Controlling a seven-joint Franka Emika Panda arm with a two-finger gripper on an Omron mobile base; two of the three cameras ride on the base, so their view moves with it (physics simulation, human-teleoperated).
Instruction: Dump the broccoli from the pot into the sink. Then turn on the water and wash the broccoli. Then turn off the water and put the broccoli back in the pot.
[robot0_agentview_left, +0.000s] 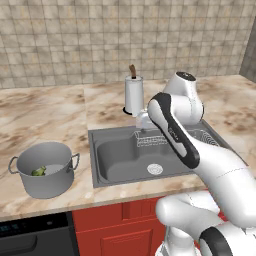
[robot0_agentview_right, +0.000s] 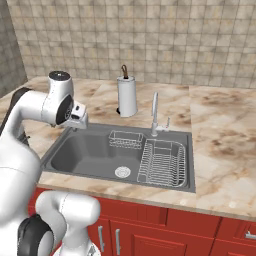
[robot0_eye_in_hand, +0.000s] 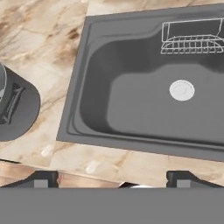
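The grey pot (robot0_agentview_left: 46, 170) stands on the counter left of the sink (robot0_agentview_left: 107, 170), and the green broccoli (robot0_agentview_left: 39, 171) lies inside it. My gripper (robot0_agentview_right: 79, 124) hovers over the front of the sink, pointing down. In the hand view its fingertips (robot0_eye_in_hand: 41, 179) stand wide apart, so the gripper (robot0_eye_in_hand: 113, 181) is open with nothing between them. Below it lie the sink basin (robot0_eye_in_hand: 144, 109) with its drain (robot0_eye_in_hand: 182, 90), and the pot's rim and handle (robot0_eye_in_hand: 13, 105) at the left edge. The faucet (robot0_agentview_right: 155, 112) runs no water.
A white paper-towel roll (robot0_agentview_left: 133, 95) stands behind the sink. A wire dish rack (robot0_agentview_right: 162, 162) fills the basin's right side and a small wire basket (robot0_agentview_right: 126, 139) hangs at its back. Marble counter (robot0_agentview_left: 40, 115) stretches to both sides.
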